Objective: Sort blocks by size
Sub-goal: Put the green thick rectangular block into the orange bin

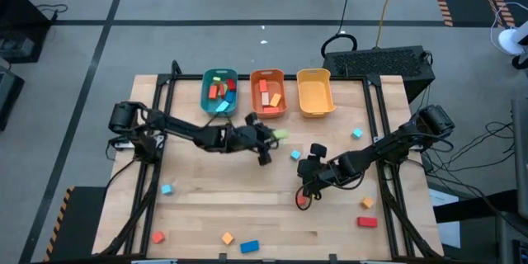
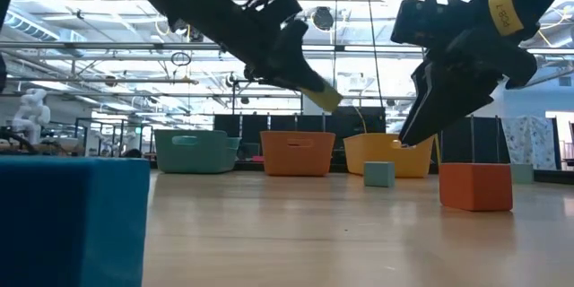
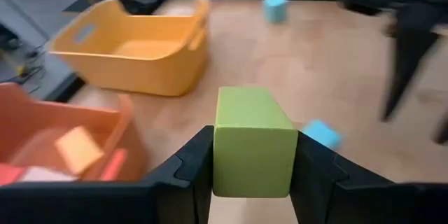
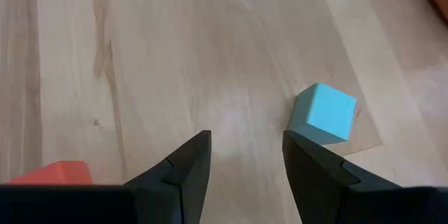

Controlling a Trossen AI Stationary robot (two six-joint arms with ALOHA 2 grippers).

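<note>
While my left gripper [image 3: 253, 171] pinched the green block [image 3: 253, 142] between its fingers, it hung above the table [image 1: 247, 206] just in front of the orange bin [image 1: 268, 95], with the yellow bin [image 1: 315, 92] beyond. To do this step well, I judged I should carry the block fully over the rim of the bin matching its size and let go low, so it would not bounce out. My right gripper [image 4: 241, 161] hovered with jaws spread and empty over bare wood, a light blue cube [image 4: 323, 113] just beside one finger and a red block [image 4: 59, 173] nearby. A yellow tag on that arm bore writing I could not read.
</note>
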